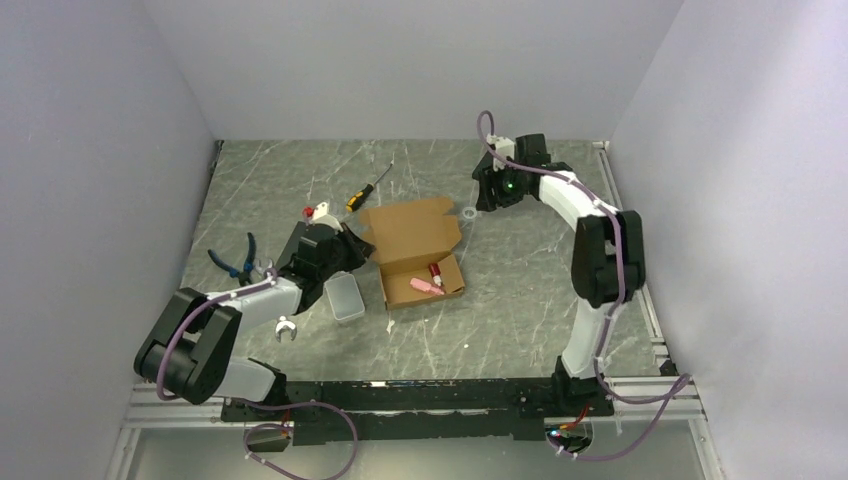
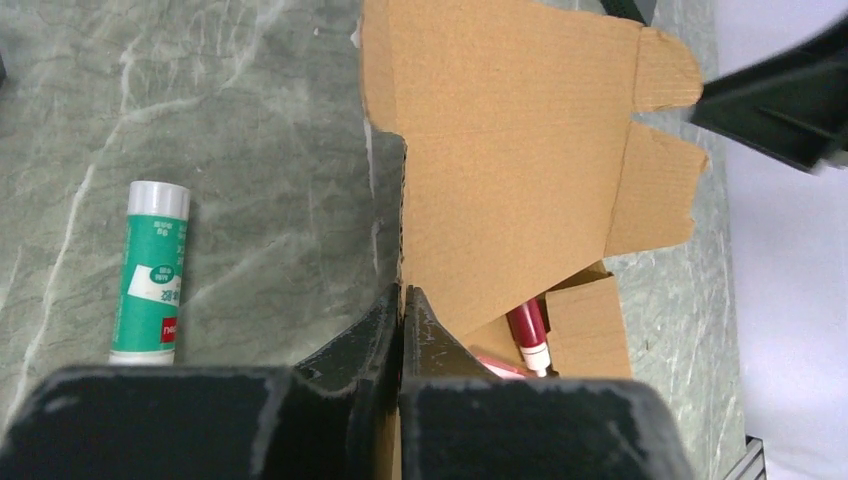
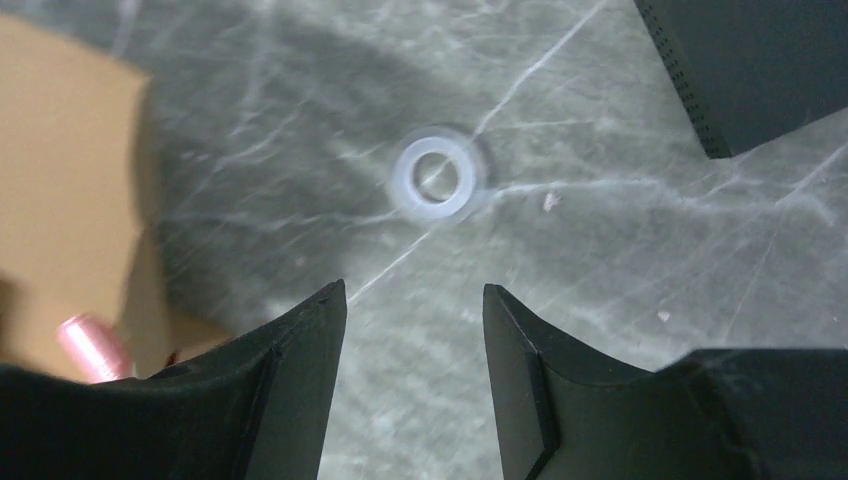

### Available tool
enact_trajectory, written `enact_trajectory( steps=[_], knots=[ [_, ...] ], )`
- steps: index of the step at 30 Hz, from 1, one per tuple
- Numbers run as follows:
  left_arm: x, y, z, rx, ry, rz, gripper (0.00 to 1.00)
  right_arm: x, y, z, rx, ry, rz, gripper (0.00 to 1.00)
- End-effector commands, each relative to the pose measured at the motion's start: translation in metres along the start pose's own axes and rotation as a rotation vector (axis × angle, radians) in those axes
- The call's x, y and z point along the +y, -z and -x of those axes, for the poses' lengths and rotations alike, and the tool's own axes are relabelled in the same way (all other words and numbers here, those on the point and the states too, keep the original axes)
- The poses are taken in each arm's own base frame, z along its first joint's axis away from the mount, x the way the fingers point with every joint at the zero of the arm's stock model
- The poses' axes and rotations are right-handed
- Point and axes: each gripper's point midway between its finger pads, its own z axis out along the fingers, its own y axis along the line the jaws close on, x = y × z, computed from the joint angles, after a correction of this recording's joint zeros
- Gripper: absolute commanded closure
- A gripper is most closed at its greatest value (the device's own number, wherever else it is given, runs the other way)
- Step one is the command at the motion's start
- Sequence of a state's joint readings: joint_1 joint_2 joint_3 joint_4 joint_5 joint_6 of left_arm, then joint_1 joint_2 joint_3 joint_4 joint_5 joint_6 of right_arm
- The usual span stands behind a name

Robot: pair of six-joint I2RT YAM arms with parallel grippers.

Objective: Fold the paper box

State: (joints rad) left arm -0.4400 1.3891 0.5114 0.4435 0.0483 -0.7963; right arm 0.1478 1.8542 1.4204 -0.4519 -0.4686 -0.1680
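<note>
The paper box (image 1: 410, 240) lies open mid-table, tan cardboard, its lid with two tabs folded back and its tray toward the arms. A red marker (image 1: 436, 271) and a pink item (image 1: 425, 286) lie in the tray. My left gripper (image 1: 350, 245) is at the box's left side. In the left wrist view the left gripper (image 2: 402, 292) is shut on the thin left edge of the paper box (image 2: 510, 150), with the red marker (image 2: 528, 335) just beyond. My right gripper (image 3: 415, 290) hangs open over bare table, right of the paper box (image 3: 60, 180), holding nothing.
A white ring (image 3: 436, 178) lies on the table just ahead of the right fingers, and a black slab (image 3: 750, 60) sits far right. A green glue stick (image 2: 150, 270) lies left of the box. A screwdriver (image 1: 367, 187), pliers (image 1: 235, 260) and a clear container (image 1: 345, 297) surround the left arm.
</note>
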Motion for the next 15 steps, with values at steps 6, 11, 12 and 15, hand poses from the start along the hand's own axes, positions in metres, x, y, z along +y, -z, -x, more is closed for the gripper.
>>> enact_trajectory(
  steps=[6, 11, 12, 15],
  knots=[
    [-0.025, 0.012, 0.018, -0.047, -0.045, -0.089, 0.82, -0.039, -0.047, 0.012, 0.037, -0.005, -0.161, 0.44],
    [-0.022, 0.013, 0.012, -0.036, -0.039, -0.088, 0.78, -0.035, -0.063, 0.006, 0.071, 0.011, -0.157, 0.45],
    [-0.022, 0.013, 0.012, -0.034, -0.038, -0.088, 0.77, -0.034, -0.066, 0.005, 0.072, 0.011, -0.155, 0.45],
    [-0.021, 0.014, 0.009, -0.027, -0.031, -0.093, 0.74, -0.033, -0.072, 0.006, 0.074, 0.013, -0.161, 0.46]
  ],
)
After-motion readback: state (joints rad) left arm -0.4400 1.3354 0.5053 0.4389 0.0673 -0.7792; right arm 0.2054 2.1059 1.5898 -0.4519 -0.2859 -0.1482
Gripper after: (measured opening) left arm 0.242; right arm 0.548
